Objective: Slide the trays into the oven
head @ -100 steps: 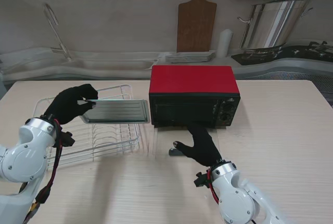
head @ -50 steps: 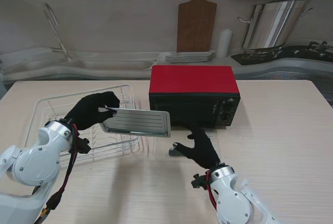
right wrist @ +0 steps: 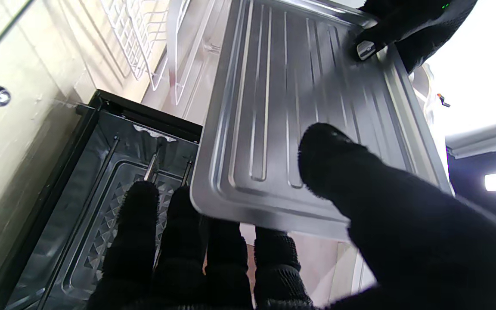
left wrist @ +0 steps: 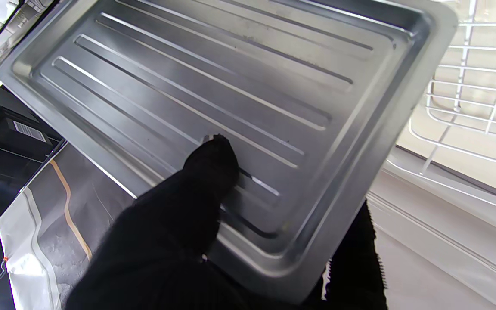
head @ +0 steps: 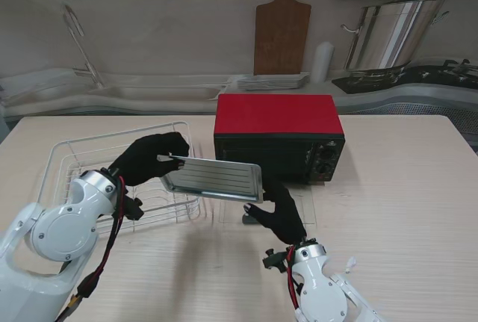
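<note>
A ribbed metal tray [head: 215, 178] hangs tilted in the air in front of the red oven [head: 278, 116]. My left hand [head: 151, 158] is shut on the tray's left edge, thumb [left wrist: 210, 170] pressed on the tray [left wrist: 239, 94]. The oven's glass door [head: 305, 204] lies open flat on the table. My right hand [head: 281, 211] hovers over that door, open, at the tray's right edge. In the right wrist view its fingers [right wrist: 187, 249] lie under the tray [right wrist: 299, 129] and the thumb [right wrist: 351, 176] over it; contact is unclear. The dark oven cavity [right wrist: 97, 198] shows beyond.
A white wire dish rack [head: 82, 159] stands at the left, under my left arm. Behind the oven are a wooden cutting board [head: 282, 29], a stack of plates [head: 272, 81] and a steel pot [head: 390, 34]. A sink and faucet [head: 78, 42] sit at the far left.
My left hand has carried the tray right, out of the rack, to the front of the oven. The right hand has stayed above the open door, now at the tray's edge.
</note>
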`<action>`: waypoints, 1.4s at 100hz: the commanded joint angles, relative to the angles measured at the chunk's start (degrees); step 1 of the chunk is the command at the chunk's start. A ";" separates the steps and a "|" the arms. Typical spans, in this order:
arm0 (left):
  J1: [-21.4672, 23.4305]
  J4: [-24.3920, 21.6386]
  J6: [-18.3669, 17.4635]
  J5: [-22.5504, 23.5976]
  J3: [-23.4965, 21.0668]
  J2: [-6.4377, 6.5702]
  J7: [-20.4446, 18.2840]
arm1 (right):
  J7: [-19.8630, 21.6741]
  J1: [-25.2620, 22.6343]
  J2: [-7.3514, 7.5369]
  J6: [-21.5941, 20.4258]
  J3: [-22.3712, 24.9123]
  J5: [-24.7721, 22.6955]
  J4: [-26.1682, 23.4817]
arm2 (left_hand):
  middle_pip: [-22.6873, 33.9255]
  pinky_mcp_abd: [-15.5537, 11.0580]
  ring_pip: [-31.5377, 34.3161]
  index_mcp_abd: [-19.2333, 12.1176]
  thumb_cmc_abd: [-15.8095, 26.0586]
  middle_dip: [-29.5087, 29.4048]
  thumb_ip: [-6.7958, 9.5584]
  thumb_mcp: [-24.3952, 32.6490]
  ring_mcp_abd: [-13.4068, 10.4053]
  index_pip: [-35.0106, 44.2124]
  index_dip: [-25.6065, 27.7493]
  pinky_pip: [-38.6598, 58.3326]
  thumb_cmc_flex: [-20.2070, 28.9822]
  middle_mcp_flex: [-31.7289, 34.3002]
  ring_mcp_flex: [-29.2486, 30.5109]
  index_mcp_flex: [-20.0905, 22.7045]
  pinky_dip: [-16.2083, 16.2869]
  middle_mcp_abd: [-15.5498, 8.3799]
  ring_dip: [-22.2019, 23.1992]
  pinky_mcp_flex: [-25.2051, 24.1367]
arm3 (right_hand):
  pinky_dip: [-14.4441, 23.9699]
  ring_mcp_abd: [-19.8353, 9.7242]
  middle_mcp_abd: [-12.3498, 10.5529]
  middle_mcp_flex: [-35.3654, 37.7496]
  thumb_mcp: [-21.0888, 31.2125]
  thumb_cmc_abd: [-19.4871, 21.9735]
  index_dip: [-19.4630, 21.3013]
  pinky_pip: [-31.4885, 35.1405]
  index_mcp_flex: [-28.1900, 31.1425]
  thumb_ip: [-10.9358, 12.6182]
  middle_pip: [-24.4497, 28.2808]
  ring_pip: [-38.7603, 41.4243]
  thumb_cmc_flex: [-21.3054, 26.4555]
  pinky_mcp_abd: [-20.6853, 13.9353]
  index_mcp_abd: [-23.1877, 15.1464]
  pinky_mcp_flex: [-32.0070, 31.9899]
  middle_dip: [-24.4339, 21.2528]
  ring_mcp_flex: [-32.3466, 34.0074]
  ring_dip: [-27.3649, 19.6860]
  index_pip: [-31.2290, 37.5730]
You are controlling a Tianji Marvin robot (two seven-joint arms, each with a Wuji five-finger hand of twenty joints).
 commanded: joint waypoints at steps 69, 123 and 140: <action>-3.22 1.01 -0.40 -2.21 3.52 0.20 -3.74 | 0.39 0.53 -1.68 -3.45 -0.81 4.36 0.39 | 6.06 1.08 2.69 -2.12 5.58 2.34 2.35 6.29 1.12 8.53 2.12 2.61 4.28 5.23 2.12 3.20 1.28 1.28 -1.02 -0.38 | -15.66 4.07 0.95 38.01 11.79 0.42 3.46 9.65 37.59 -7.31 -9.75 0.84 19.60 5.35 -7.52 28.26 -2.31 32.24 -0.92 2.53; -2.15 0.88 -1.44 -2.91 2.62 -0.01 -2.64 | 3.56 -0.54 -1.69 0.39 0.21 14.05 -2.88 | -11.59 -1.38 -17.01 5.94 5.40 -14.39 4.07 8.91 -1.73 -11.19 -23.82 -10.62 -8.66 -11.46 -10.38 -8.71 -3.88 2.72 -15.02 -8.46 | -14.44 12.12 5.51 46.39 15.49 -4.68 5.66 18.97 50.46 -10.18 -5.91 9.98 21.41 12.25 -5.61 42.07 -2.62 42.08 0.67 4.74; -2.10 0.95 -2.47 -3.10 2.00 0.28 -3.86 | 3.67 -0.80 -1.88 2.13 0.59 16.89 -4.01 | -11.87 -2.18 -22.44 7.53 8.50 -29.27 6.25 7.18 -3.07 -19.39 -29.54 -15.93 -14.82 -19.12 -14.62 -12.28 -4.73 2.39 -17.74 -10.87 | -15.00 12.75 6.17 47.16 15.62 -5.18 5.07 19.64 50.85 -10.24 -6.14 10.17 21.36 13.14 -5.09 43.70 -3.11 43.21 0.40 4.52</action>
